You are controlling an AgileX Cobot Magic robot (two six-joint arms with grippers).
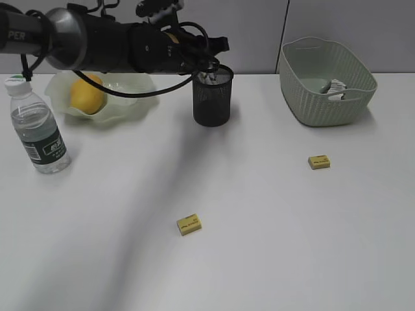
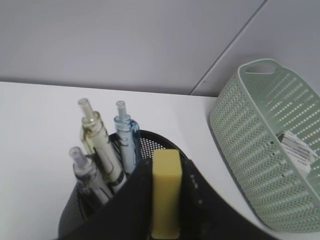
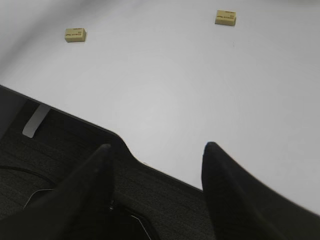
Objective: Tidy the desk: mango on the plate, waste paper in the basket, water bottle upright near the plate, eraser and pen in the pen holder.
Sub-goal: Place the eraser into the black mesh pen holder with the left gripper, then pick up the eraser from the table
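My left gripper point(image 1: 211, 68) hangs over the mouth of the black mesh pen holder point(image 1: 212, 103), shut on a yellow eraser point(image 2: 166, 195) that stands upright between its jaws just above the rim. Three pens point(image 2: 102, 145) stand inside the pen holder point(image 2: 75, 215). Two more erasers lie on the desk point(image 1: 259, 214): one near the front point(image 1: 189, 224) and one to the right point(image 1: 319, 162). The mango point(image 1: 86, 95) rests on the wavy green plate point(image 1: 130, 91). The water bottle point(image 1: 39, 129) stands upright beside it. Waste paper point(image 1: 337, 87) lies in the basket point(image 1: 324, 91). My right gripper point(image 3: 157, 147) is open and empty at the desk's near edge.
The left arm stretches across the back left, above the plate. The basket point(image 2: 260, 150) stands to the right of the pen holder with a gap of bare desk between them. The right wrist view shows both loose erasers point(image 3: 75, 34) point(image 3: 225, 17) far ahead and dark floor below the desk edge.
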